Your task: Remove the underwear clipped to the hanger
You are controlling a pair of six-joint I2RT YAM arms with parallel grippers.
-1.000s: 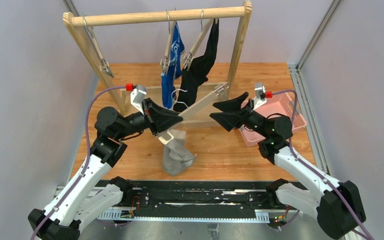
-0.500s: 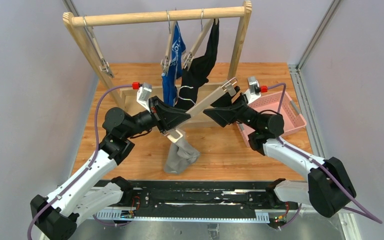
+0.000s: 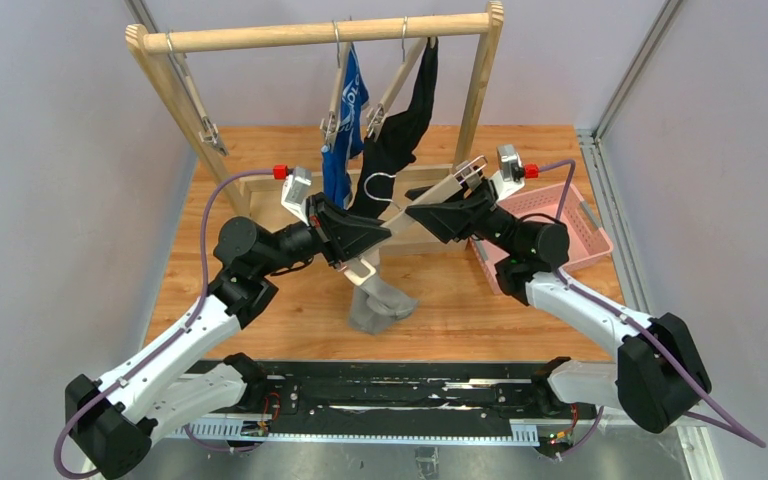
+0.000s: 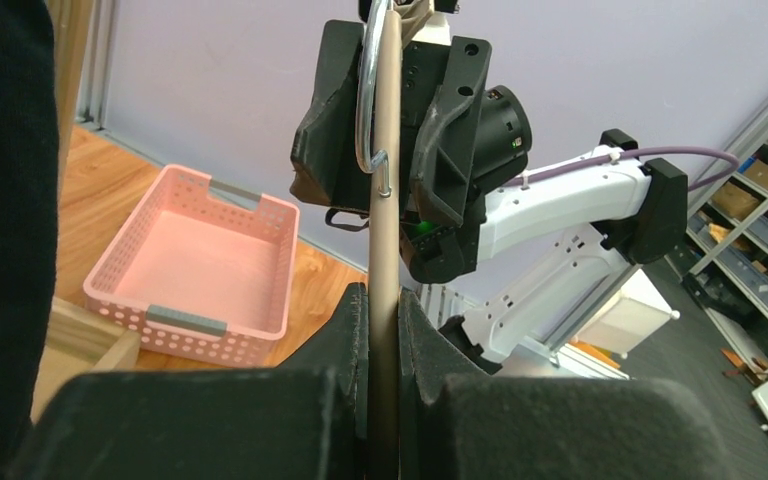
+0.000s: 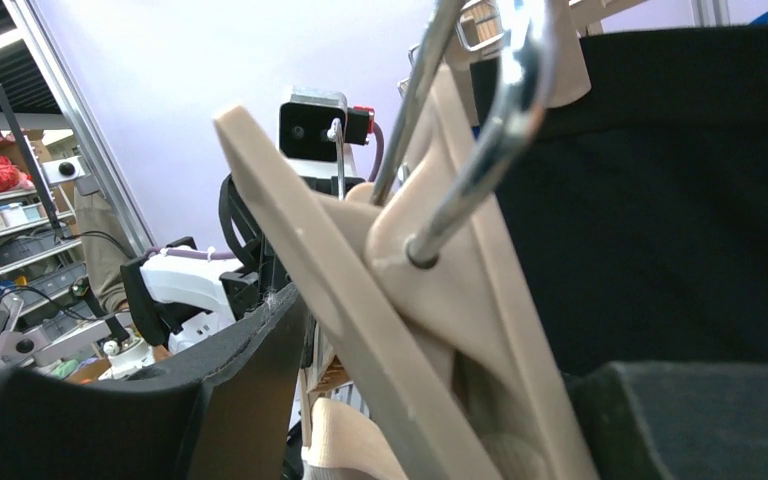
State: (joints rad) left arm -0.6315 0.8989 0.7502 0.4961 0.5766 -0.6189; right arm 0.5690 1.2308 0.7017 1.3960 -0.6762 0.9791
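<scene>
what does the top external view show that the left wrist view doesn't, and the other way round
Only top external: the blue briefs hanging from the rail, and the grey-beige briefs dangling from the lower clip of the held hanger.
Only left wrist: a close look at the left gripper pinching the hanger bar, plus storage shelves off to the right.
Both: the hanger, the right gripper straddling it, and the pink basket.

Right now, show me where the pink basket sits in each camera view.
Top external: pink basket at far right, on the wooden tabletop.
Left wrist: lower left, its front wall facing the camera.
Right wrist: not in view.
Shared landmark: the beige hanger, visible in all three.
</scene>
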